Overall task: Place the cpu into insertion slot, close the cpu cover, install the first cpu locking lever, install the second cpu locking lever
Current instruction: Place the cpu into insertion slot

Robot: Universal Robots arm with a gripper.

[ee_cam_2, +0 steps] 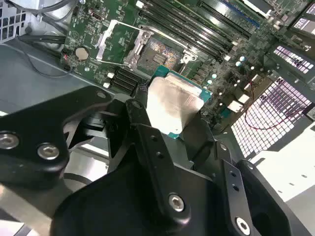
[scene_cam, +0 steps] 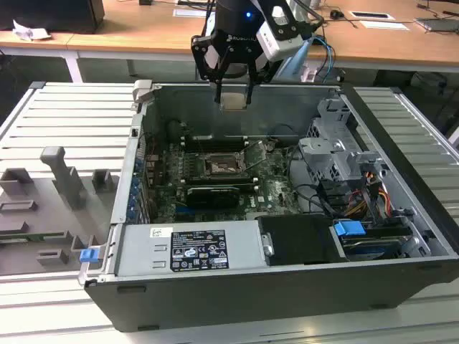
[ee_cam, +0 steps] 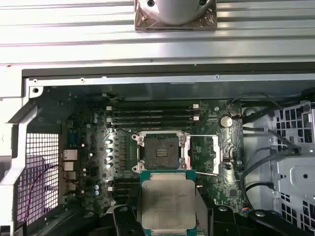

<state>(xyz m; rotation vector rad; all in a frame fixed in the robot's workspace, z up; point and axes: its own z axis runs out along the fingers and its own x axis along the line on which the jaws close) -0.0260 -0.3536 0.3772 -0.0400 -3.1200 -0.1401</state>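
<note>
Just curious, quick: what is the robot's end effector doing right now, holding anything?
End effector: shut on the cpu, above the open computer case.

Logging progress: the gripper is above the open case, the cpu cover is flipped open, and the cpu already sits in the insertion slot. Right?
Not quite. The first wrist view shows the insertion slot bare; the cpu is held in the gripper, not seated. The gripper is above the case and the cpu cover is open.
</note>
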